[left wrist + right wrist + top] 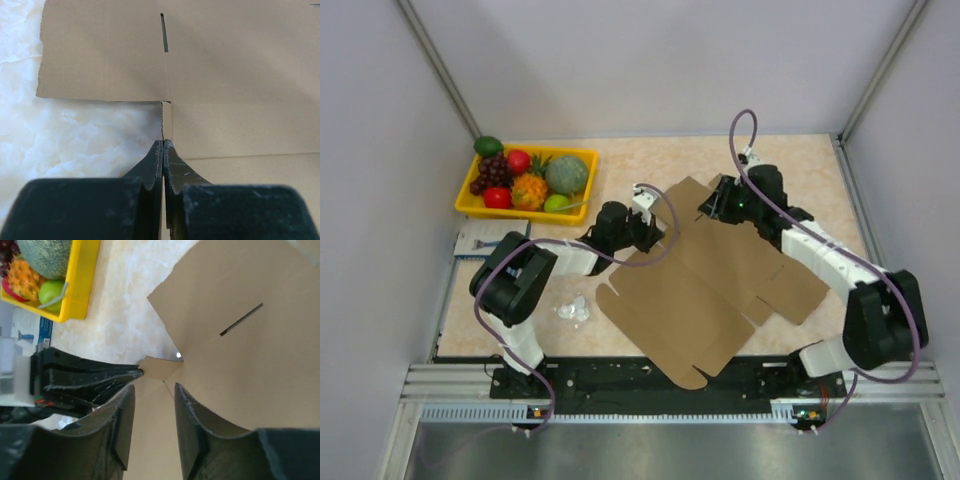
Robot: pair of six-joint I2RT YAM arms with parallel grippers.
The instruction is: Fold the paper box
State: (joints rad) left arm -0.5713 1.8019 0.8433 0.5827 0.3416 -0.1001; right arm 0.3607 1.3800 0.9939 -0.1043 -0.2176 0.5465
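Observation:
The paper box is a flat brown die-cut cardboard sheet lying in the middle of the table. My left gripper is at its far left edge. In the left wrist view the jaws are shut on a small flap of the box, seen edge-on between them. My right gripper is over the box's far flap, jaws open. In the right wrist view it hangs open and empty well above the cardboard, close to the left gripper, which pinches a small tab.
A yellow tray of fruit stands at the far left and also shows in the right wrist view. A blue-white packet lies left of the left arm. A small clear plastic scrap lies near the box's left corner. Walls enclose the table.

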